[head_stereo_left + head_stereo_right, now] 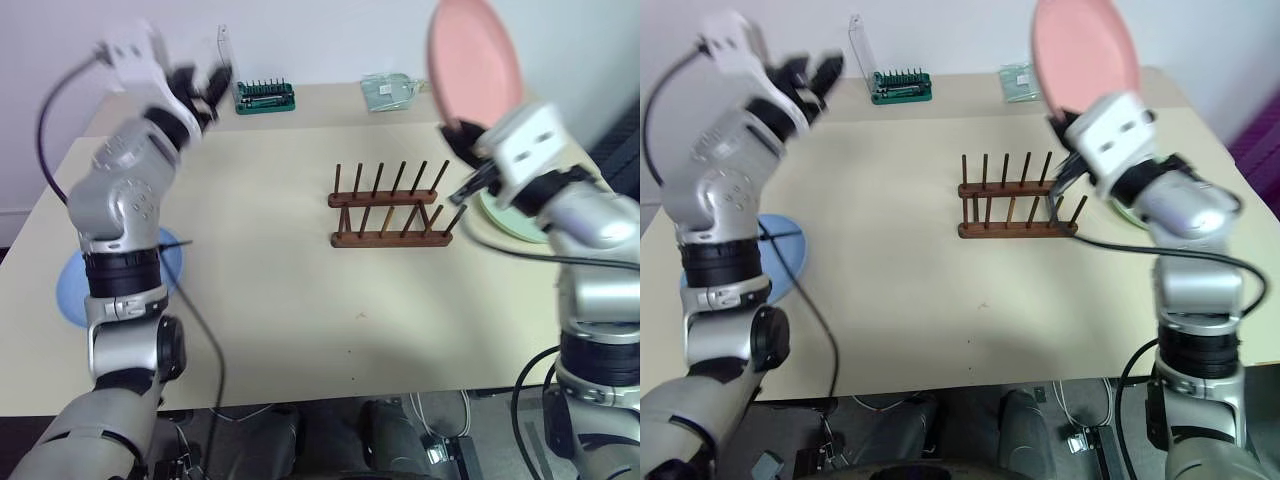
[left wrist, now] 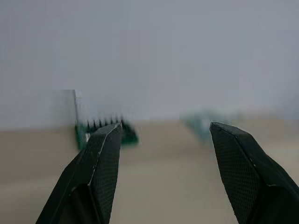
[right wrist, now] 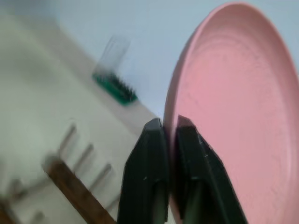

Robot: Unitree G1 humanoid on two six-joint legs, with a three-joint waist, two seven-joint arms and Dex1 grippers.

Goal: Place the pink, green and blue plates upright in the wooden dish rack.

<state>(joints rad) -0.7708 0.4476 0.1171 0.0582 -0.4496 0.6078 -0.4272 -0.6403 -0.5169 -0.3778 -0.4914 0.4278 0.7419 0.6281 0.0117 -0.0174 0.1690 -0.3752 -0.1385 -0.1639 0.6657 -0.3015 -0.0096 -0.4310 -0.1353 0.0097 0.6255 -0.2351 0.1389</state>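
Since the blue plate lies flat at the table's left edge, half hidden under the left arm, it is not racked yet. Left gripper hangs up over the far left of the table, fingers spread, grasping nothing, probably freed to go for that plate. Green bit tray sits at the far edge, not part of the job. Wooden dish rack stands mid-table, every slot bare, pegs up ready to take rims. Right gripper has its fingers clenched on the lower rim of the pink plate, held on edge above and just right of the rack, likely so it can drop between pegs. Green plate lies flat near the right edge, behind the right arm.
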